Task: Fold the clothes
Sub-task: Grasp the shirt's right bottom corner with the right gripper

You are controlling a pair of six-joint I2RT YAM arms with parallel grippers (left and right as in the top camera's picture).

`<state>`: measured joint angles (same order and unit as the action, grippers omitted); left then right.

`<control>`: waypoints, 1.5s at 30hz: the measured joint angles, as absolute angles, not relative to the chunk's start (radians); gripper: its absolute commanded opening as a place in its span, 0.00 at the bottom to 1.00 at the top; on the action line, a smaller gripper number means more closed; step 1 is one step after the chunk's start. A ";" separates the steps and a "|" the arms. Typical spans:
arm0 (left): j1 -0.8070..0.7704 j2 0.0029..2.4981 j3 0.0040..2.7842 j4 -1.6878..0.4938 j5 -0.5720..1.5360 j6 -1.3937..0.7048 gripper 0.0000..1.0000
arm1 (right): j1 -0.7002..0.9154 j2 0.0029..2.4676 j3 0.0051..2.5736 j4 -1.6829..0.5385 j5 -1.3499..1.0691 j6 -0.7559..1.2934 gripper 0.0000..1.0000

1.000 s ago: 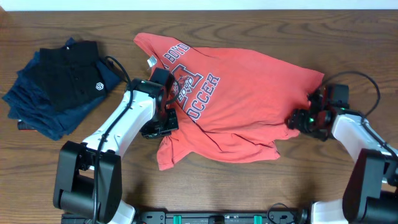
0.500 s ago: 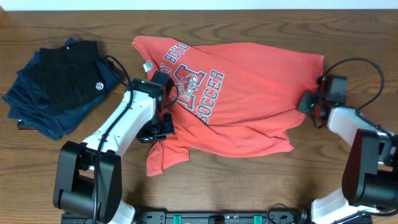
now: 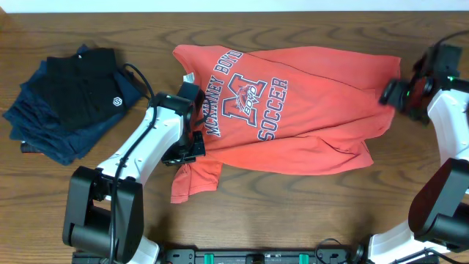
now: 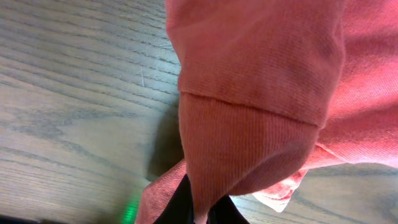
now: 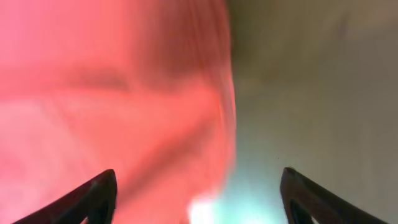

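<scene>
Though blurred, right gripper (image 5: 197,175) seemingly agape.

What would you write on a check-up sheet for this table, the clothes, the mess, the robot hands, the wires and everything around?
Surface: brown wood-grain table.
Job's things: red-orange T-shirt lies spread out, lettering up, wrinkled, not yet folded.
Clutter: folded dark garments stacked at the left, apart from the shirt.
Grippers: left gripper shut on the shirt's sleeve; right gripper at the shirt's right edge, fingers apart in a blurred wrist view.
Cables: black cable loops off the left arm, beside the dark stack.
Surroundings: pale strip beyond the table's far edge; nothing else seen.
</scene>
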<state>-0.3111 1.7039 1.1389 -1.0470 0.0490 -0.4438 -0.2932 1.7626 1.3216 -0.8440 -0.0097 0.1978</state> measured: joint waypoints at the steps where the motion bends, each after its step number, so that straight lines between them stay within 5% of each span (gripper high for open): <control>1: -0.311 1.704 1.139 -1.047 0.049 -0.444 0.06 | -0.293 1.763 1.308 -0.902 -0.017 0.196 0.76; 9: -0.311 1.704 1.139 -1.047 0.048 -0.444 0.06 | -0.289 1.763 1.065 -0.942 -0.112 0.181 0.65; 11: -0.311 1.704 1.139 -1.047 0.048 -0.444 0.06 | -0.289 1.765 0.999 -0.888 -0.133 0.174 0.45; 13: -0.311 1.704 1.139 -1.047 0.048 -0.444 0.07 | -0.289 1.759 0.957 -0.868 -0.141 0.175 0.07; 14: -0.311 1.704 1.139 -1.047 0.048 -0.444 0.06 | -0.289 1.755 0.951 -0.860 -0.145 0.175 0.01; 22: -0.311 1.704 1.139 -1.050 0.047 -0.444 0.06 | -0.309 1.761 0.996 -0.948 -0.065 0.237 0.01; 31: -0.316 1.704 1.139 -1.066 0.036 -0.444 0.06 | -0.413 1.758 1.326 -1.196 0.148 0.313 0.16; 45: -0.314 1.704 1.139 -1.067 0.010 -0.444 0.06 | -0.428 1.758 1.043 -1.169 0.113 0.330 0.17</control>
